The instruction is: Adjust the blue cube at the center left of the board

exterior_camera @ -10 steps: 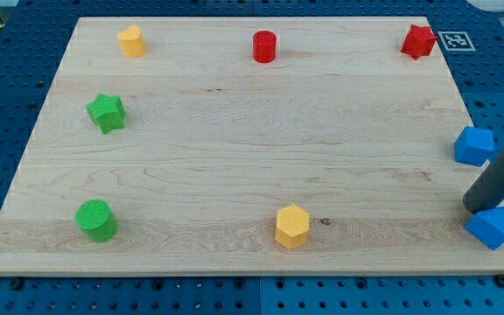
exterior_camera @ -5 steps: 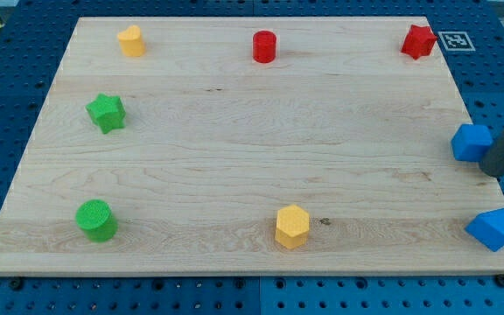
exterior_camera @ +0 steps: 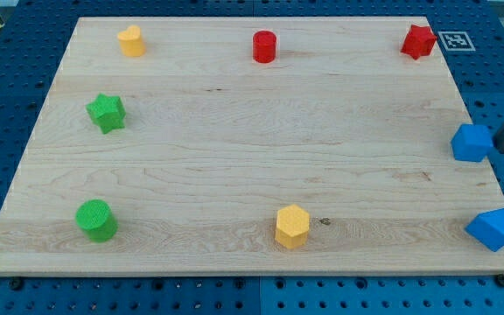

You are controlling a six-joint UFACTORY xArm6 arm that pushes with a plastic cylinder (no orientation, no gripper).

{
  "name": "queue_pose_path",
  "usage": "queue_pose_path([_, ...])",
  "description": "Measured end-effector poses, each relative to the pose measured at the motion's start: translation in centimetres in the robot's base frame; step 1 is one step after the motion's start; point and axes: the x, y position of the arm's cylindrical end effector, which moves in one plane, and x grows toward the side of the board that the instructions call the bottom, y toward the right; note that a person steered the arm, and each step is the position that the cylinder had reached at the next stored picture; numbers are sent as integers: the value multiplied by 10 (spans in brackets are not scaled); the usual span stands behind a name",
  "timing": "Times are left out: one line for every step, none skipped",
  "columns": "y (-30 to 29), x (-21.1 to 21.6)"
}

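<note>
Toward the view's bottom from my tip (exterior_camera: 502,149), a blue block (exterior_camera: 490,228) sits on the corner of the counter (exterior_camera: 234,131). A yellow hexagon (exterior_camera: 292,226) lies far to the view's left of it. My tip is a bare rod end holding nothing. The blue cube (exterior_camera: 472,143) sits just left of it at the counter's right edge; contact unclear. Farther up, a red star (exterior_camera: 418,40).
</note>
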Motion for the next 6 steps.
queue_pose_path([-9,10])
queue_pose_path([-20,8])
queue_pose_path([-21,-11])
queue_pose_path([-21,-20])
queue_pose_path([-17,-8])
queue_pose_path([-18,15])
